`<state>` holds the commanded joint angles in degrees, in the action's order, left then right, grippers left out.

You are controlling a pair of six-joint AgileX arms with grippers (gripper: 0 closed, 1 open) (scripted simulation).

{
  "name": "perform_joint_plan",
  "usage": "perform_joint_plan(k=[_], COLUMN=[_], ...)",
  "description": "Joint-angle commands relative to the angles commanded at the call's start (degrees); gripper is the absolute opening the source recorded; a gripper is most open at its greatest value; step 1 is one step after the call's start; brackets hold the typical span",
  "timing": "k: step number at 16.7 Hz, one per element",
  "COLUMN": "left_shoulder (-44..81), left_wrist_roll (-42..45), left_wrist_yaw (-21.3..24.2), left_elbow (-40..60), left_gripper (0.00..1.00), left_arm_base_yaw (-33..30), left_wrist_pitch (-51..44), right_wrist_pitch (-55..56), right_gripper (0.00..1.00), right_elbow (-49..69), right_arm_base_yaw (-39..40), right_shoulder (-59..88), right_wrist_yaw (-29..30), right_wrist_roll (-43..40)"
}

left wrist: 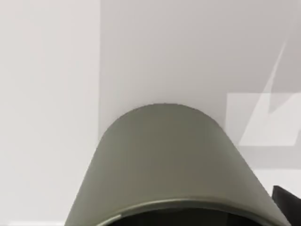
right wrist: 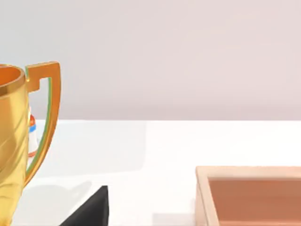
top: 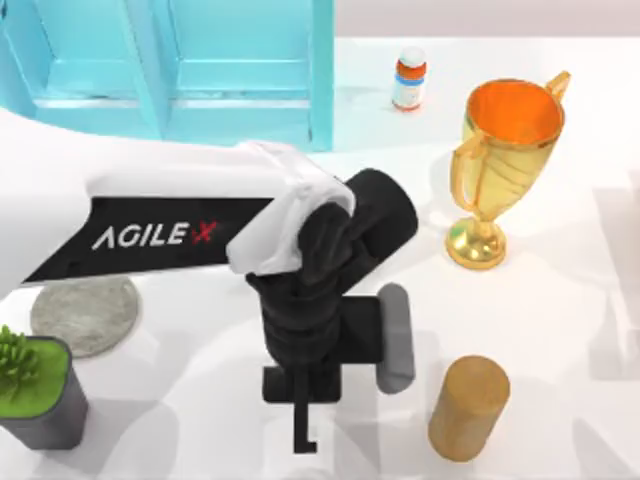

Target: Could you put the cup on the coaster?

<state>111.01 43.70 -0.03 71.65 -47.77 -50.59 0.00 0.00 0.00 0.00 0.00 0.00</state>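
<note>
white tabletop (top: 560, 330) runs under a turquoise panelled backdrop. at the far left a dark pot of green plant (top: 35, 385) stands just in front of the flat round mottled grey stone coaster (top: 85, 313), which lies bare. the left arm reaches to the table's middle, its left gripper (top: 300, 415) pointing at the near edge. the wrist camera looks closely at the small dark grey-green cup (left wrist: 171, 165), just beside the gripper; i cannot tell whether the fingers grasp it. right of it stand a tan wooden cylinder (top: 468, 407) and a gold trophy (top: 500, 165).
</note>
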Motion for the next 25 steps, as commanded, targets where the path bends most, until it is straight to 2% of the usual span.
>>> perform_joint_plan(k=[10,13,16,22,25], left_shoulder=[-0.1,-0.3,-1.1,-3.2,-5.0], left_wrist_roll=[-0.1,-3.6,-12.6,-40.8,-50.3], left_wrist_yaw=[0.0,0.3,0.8,1.9,2.4], left_elbow=[0.1,1.3,3.2,6.2,7.7], left_gripper=[0.0,0.0,0.0,0.0,0.0], left_arm_base_yaw=[0.1,2.8,8.9,25.1,31.9], left_wrist_pitch=[0.0,-1.0,-3.3,-9.8,-11.9], right_wrist_pitch=[0.0,0.0,0.0,0.0,0.0], right_gripper=[1.0,1.0,1.0,1.0,1.0], right_elbow=[0.0,0.0,0.0,0.0,0.0], right_arm_base_yaw=[0.0,0.0,0.0,0.0,0.0], right_shoulder=[0.0,0.0,0.0,0.0,0.0], right_wrist_yaw=[0.0,0.0,0.0,0.0,0.0], right_wrist_roll=[0.0,0.0,0.0,0.0,0.0])
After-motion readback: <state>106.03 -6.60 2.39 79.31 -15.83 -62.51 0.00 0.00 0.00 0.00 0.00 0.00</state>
